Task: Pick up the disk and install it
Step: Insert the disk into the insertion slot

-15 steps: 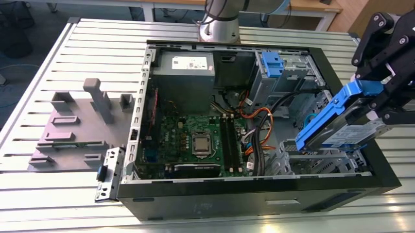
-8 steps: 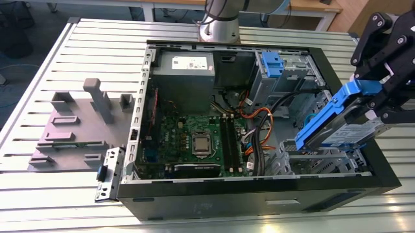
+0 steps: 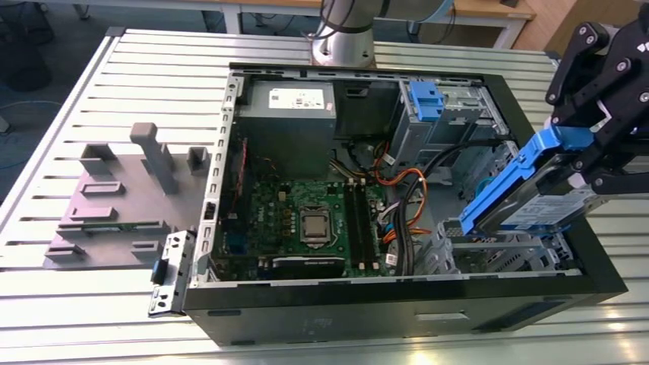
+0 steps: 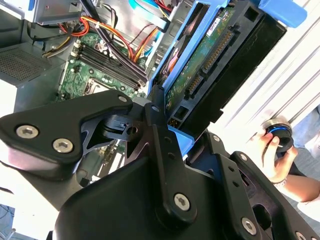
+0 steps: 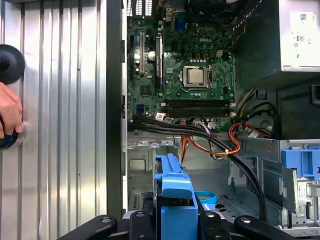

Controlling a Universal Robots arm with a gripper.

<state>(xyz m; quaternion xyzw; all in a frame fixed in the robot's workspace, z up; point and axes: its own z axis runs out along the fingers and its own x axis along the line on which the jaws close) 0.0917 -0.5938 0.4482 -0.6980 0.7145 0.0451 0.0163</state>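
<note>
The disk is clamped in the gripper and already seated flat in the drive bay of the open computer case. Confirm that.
Not quite. The disk is clamped in the gripper, but the exterior view shows it held tilted above the open computer case at that view's right, not seated flat in a drive bay.

A: What colours stand out?

B: The disk (image 3: 542, 209) is silver with a white-and-blue label, framed in bright blue. The gripper (image 3: 598, 114) is black.

A: And the computer?

B: A black case (image 3: 406, 312) holding a green motherboard (image 3: 304, 220), a grey power supply (image 3: 289, 103) with a white sticker, and orange and black cables (image 3: 406, 190).

A: The table?

B: The table (image 3: 91, 304) is pale silver with parallel ridged stripes.
</note>
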